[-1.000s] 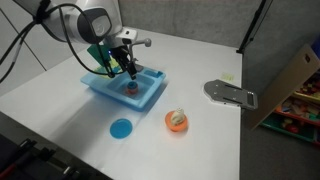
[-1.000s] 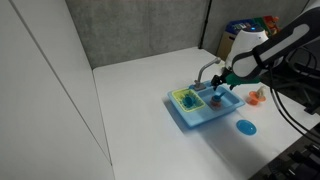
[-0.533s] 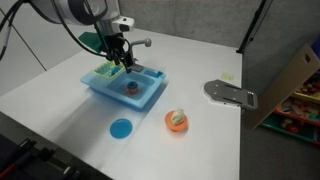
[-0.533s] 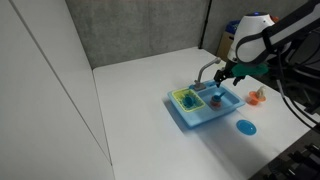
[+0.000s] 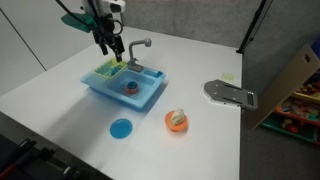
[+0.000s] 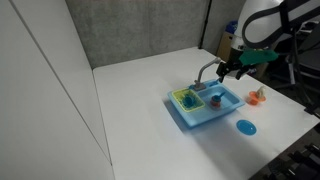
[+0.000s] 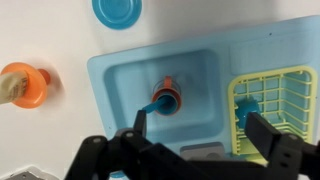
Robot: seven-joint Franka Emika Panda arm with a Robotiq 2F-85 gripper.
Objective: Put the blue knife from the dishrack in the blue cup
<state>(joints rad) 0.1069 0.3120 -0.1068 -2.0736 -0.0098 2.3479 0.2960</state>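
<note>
The blue cup [image 7: 166, 97] with a reddish rim stands in the basin of the blue toy sink [image 7: 120, 70]. A blue utensil, which looks like the knife [image 7: 148, 108], leans out of the cup. The green dishrack [image 7: 290, 100] sits on the sink's side and holds another blue piece [image 7: 248, 108]. My gripper [image 7: 197, 125] is open and empty, high above the sink. Both exterior views show the gripper [image 5: 110, 48] [image 6: 238, 66], the cup [image 5: 129, 88] [image 6: 213, 99] and the dishrack [image 5: 105, 72] [image 6: 186, 99].
A flat blue disc [image 5: 121, 128] and an orange bowl [image 5: 177, 120] lie on the white table in front of the sink [image 5: 145, 95]. A grey flat tool [image 5: 230, 93] lies further off. The sink's grey faucet [image 5: 138, 45] stands near the gripper.
My gripper has risen from just above the cup in the basin to well above the sink. The blue utensil stays in the cup.
</note>
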